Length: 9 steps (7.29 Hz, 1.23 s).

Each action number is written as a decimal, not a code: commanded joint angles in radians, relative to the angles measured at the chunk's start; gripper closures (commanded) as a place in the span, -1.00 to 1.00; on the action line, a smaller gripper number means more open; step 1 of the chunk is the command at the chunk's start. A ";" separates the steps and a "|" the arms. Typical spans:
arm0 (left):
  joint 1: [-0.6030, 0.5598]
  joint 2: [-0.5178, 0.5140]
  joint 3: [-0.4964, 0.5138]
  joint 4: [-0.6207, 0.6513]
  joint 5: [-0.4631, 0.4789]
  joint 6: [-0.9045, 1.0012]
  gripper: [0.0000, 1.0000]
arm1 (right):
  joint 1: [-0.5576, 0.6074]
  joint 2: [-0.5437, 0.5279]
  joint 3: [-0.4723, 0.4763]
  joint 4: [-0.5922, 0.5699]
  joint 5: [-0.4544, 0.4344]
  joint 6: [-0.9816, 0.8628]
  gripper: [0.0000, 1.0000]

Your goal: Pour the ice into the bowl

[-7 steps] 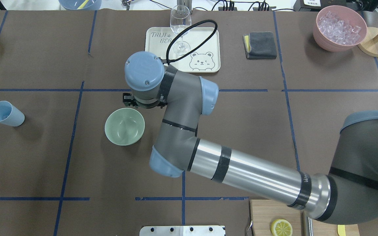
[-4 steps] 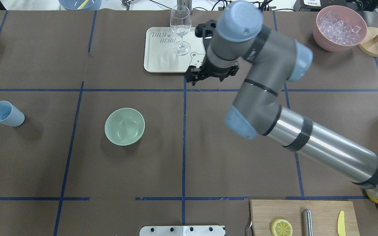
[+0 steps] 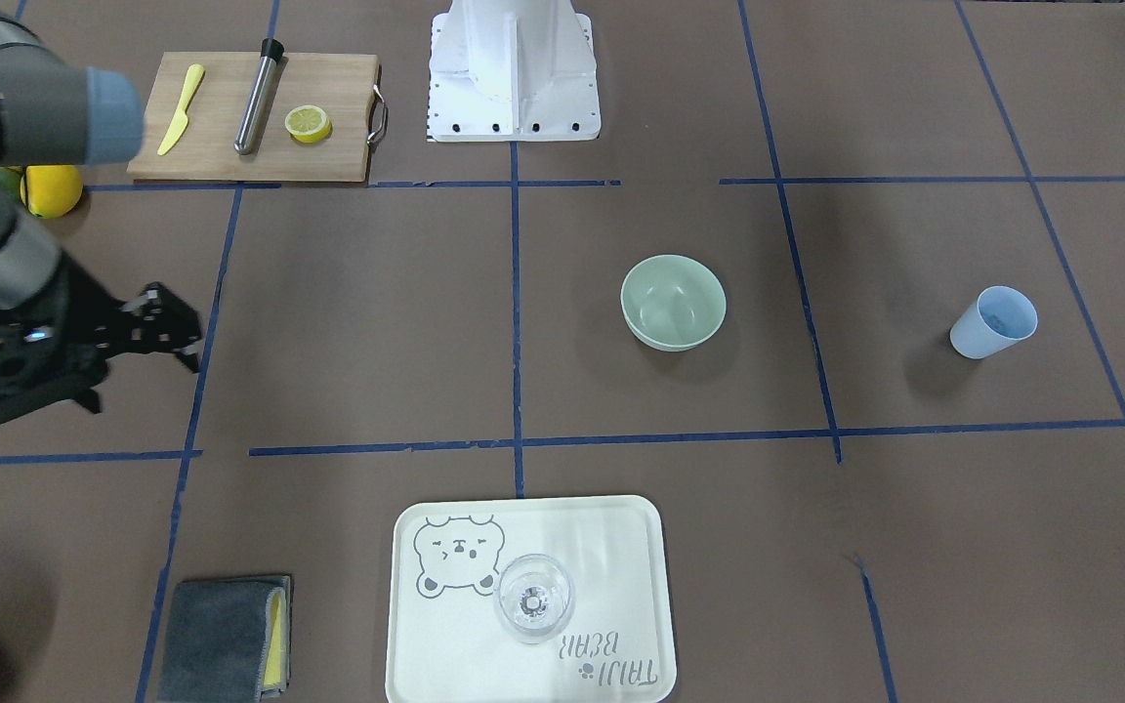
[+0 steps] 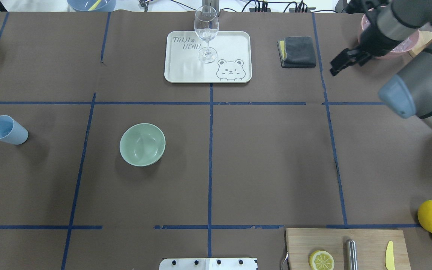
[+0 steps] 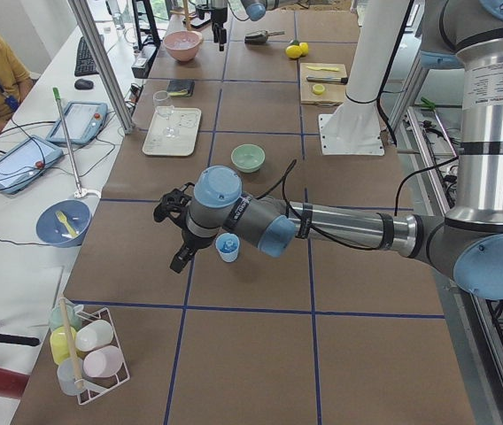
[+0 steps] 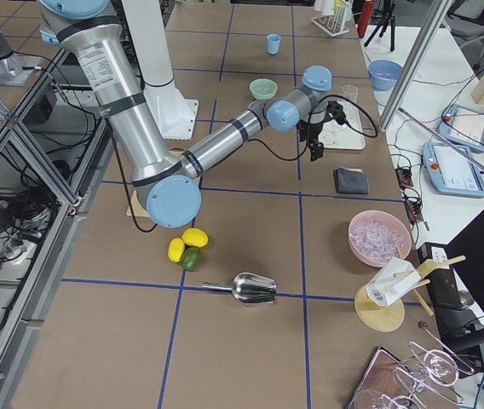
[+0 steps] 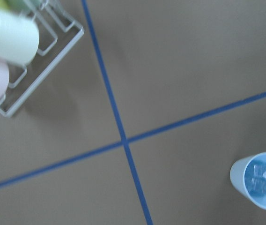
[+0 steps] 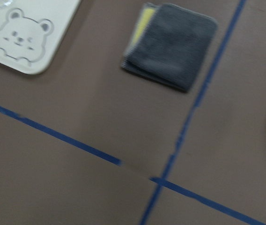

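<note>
The mint-green bowl [image 4: 142, 144] stands empty left of the table's middle; it also shows in the front view [image 3: 673, 301]. The blue cup [image 4: 6, 130] stands at the far left, and the left wrist view shows ice cubes [image 7: 262, 179] in it. My right gripper [image 4: 341, 63] is open and empty at the far right, next to the pink container [image 4: 407, 45] of ice, far from the bowl; the front view [image 3: 177, 327] shows it too. My left gripper [image 5: 170, 239] shows only in the exterior left view, beside the blue cup; it is open and empty.
A cream tray [image 4: 186, 71] with a wine glass [image 4: 206, 28] sits at the back centre, with a grey cloth [image 4: 298, 51] to its right. A cutting board [image 4: 369, 243] with a lemon half, knife and metal rod lies at the front right, next to whole lemons [image 4: 431, 216].
My right arm has swung from just behind the green bowl, past the tray, to the far right beside the pink container. The bowl and blue cup have not moved.
</note>
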 commanded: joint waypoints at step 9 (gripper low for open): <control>0.686 0.338 -0.128 -0.690 0.719 -0.966 -1.00 | 0.371 -0.400 -0.019 0.009 0.056 -0.483 -1.00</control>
